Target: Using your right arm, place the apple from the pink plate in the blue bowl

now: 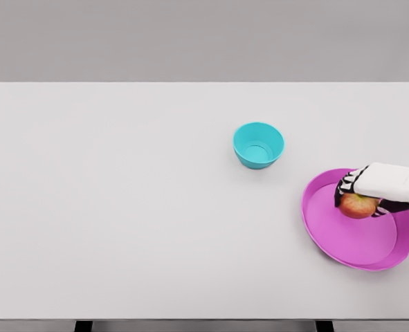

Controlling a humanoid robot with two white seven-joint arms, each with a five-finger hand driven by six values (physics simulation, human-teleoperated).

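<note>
A red-yellow apple [357, 206] lies on the pink plate [356, 242] at the right side of the table. My right hand [362, 196] reaches in from the right edge and covers the apple from above, its black-and-white fingers [344, 185] curled around it. The apple still looks low over the plate. The blue bowl [259, 144] stands upright and holds nothing, up and to the left of the plate, apart from it. My left arm does not show.
The white table [121, 207] spans the whole view; its front edge runs along the bottom and its far edge meets a grey wall. Part of the plate reaches close to the table's right edge.
</note>
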